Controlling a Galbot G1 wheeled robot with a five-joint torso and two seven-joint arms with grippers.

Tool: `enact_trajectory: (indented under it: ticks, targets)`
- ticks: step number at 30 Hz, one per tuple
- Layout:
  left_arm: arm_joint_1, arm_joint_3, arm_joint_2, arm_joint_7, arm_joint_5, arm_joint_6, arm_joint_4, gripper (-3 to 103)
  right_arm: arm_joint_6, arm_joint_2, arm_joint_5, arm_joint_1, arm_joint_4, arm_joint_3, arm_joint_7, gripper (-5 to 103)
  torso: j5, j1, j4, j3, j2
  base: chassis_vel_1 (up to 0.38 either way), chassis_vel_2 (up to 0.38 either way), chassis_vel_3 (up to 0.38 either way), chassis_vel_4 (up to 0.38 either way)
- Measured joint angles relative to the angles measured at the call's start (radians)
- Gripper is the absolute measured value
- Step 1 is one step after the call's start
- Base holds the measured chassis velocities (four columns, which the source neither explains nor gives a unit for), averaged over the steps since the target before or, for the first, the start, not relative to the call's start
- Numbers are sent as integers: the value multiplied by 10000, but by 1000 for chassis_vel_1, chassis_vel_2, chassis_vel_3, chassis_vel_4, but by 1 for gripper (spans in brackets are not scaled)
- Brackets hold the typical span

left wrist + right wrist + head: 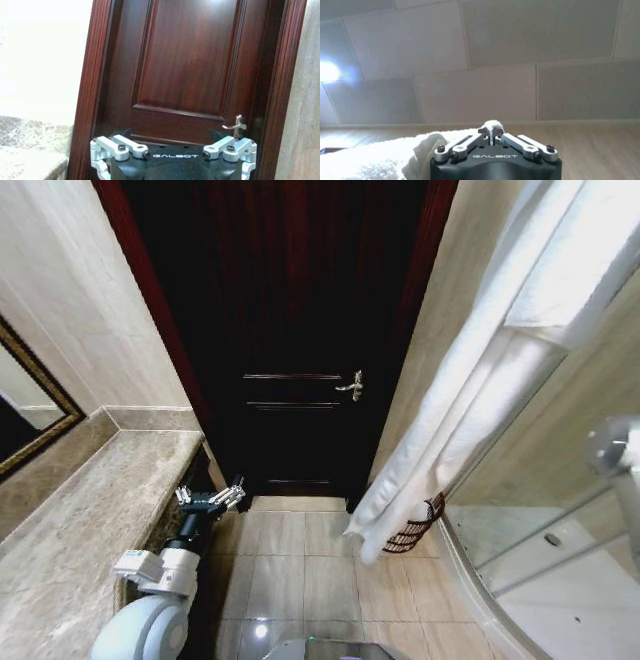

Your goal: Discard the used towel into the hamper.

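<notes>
The used towel (455,405) is white and hangs in a long drape from the upper right down to just above the floor. Its lower end partly covers the hamper (421,529), a dark reddish-brown open-weave basket standing on the floor by the right wall. In the right wrist view my right gripper (491,132) points up at a tiled surface, shut on a fold of the towel (380,161), which bunches beside it. My left gripper (211,498) is held low beside the counter, open and holding nothing. In the left wrist view the left gripper (170,138) faces the door.
A dark wooden door (300,330) with a metal handle (352,386) stands shut straight ahead. A marble counter (80,520) and a framed mirror (25,415) run along the left. A curved glass shower enclosure (540,550) takes up the lower right. Tiled floor (300,570) lies between them.
</notes>
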Motion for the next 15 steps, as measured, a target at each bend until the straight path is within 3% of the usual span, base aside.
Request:
enact_trajectory:
  ticks: [10, 15]
  targets:
    - [1, 0, 0, 0, 0, 0, 0, 100, -457, -70, 17, 263, 255, -224, 103, 2, -7, -5, -1, -3, 3, -4, 6, 4, -5]
    - [1, 0, 0, 0, 0, 0, 0, 100, -549, -57, 52, 524, 204, -420, 191, 2, -3, -4, -2, -2, 4, -102, 104, 107, -103]
